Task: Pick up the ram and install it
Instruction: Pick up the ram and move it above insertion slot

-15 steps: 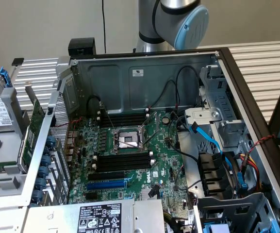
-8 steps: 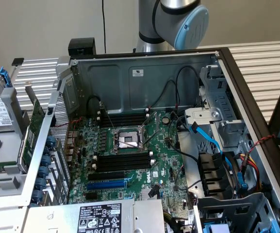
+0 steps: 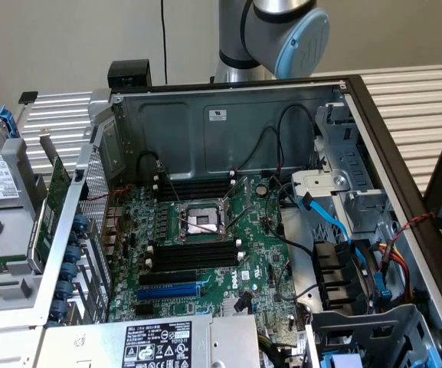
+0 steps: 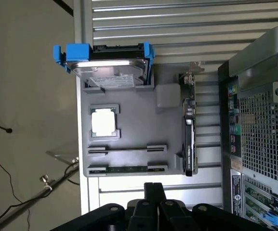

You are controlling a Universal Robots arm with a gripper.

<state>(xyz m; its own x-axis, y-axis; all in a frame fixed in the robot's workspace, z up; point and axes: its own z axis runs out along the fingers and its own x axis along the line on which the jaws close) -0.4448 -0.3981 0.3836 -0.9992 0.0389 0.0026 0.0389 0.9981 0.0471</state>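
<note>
Tabletop (image 4: 187, 29): slatted metal, carrying your parts tray (image 4: 139, 125) and open computer case (image 4: 259, 106).
Claw (image 4: 153, 191): closed, empty, hovering near the tray's edge.
Ram (image 4: 126, 169): lying in the groove nearest the claw.
Risk: lowered closed, your claw would likely strike the ram, not straddle it.

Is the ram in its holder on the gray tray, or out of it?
In: the green ram lies in a holder of the tray; the neighbouring holder has a ram stick too.

We see grey tray (image 4: 143, 118) | hard drive (image 4: 111, 70), processor (image 4: 103, 121) on it | expansion card (image 4: 189, 134) at its edge | computer case (image 4: 259, 110) beside it
</note>
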